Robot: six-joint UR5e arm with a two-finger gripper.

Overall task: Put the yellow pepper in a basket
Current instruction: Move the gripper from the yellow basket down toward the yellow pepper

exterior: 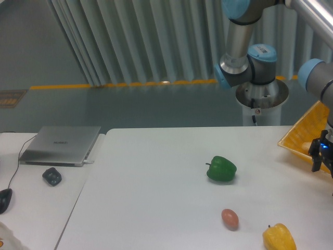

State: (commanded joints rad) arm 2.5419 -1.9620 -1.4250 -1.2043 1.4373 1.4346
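The pincer [321, 159] hangs at the right edge of the view, half cut off by the frame, in front of the near left rim of the basket [302, 136]; one dark finger shows on its left side and another part further right, yet whether they stand spread or pressed together cannot be told from here; nothing can be seen between them; a small blue light shows just above the fingers

The yellow pepper [279, 237] lies on the white table [156, 198], below the pincer and somewhat to its left, well apart from it, near the bottom edge of the view, with its dark stem pointing up and left; it sits outside the basket; the basket lies behind and above the pincer, only its left part in view, its sloping woven side facing the camera

Left of the pincer lies the green pepper [221, 169], about level with it and well apart; the reddish egg [229, 219] lies below and left of the pincer, just left of the yellow pepper, not touching it

Far to the left of the pincer, on a second table, rest a closed laptop [62, 144], a small dark object [51, 176] near it, and a mouse [4, 199] with its cable
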